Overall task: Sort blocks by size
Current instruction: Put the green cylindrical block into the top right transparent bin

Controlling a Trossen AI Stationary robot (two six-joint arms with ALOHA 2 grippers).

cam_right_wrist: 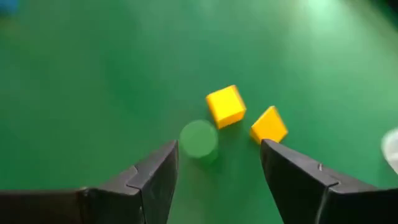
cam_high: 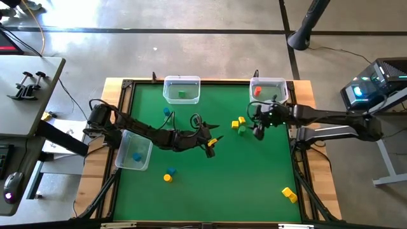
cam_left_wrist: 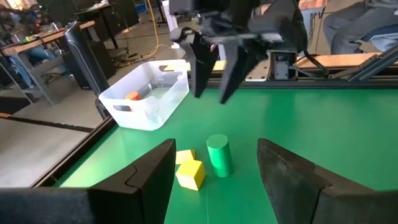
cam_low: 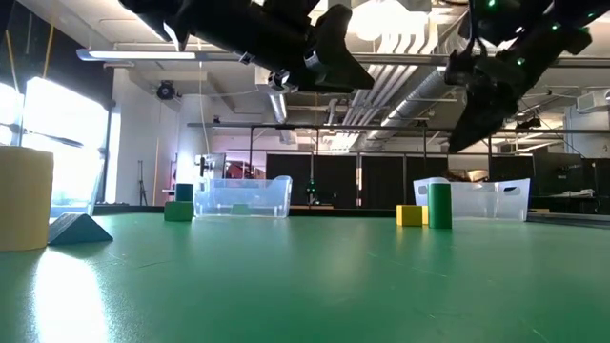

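While 3 bins [cam_high: 182, 90] sit apart, each holds 1 block [cam_high: 182, 94] (small).

Floor [cam_high: 191, 44]: grey concrete, with dark seams crossing it.
Side desk [cam_high: 28, 95]: grey top, left of the green table — a black clamp [cam_high: 27, 84] lies on it.
Ceiling [cam_low: 400, 71]: exposed pipes and ducts, bright lamps.
Window [cam_low: 62, 133]: large, glaring daylight.
Far wall [cam_low: 381, 176]: dark panels — cluttered work area beyond.

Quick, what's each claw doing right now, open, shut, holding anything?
Left claw: open, empty, mid-table.
Right claw: open, empty, above the green cylinder.
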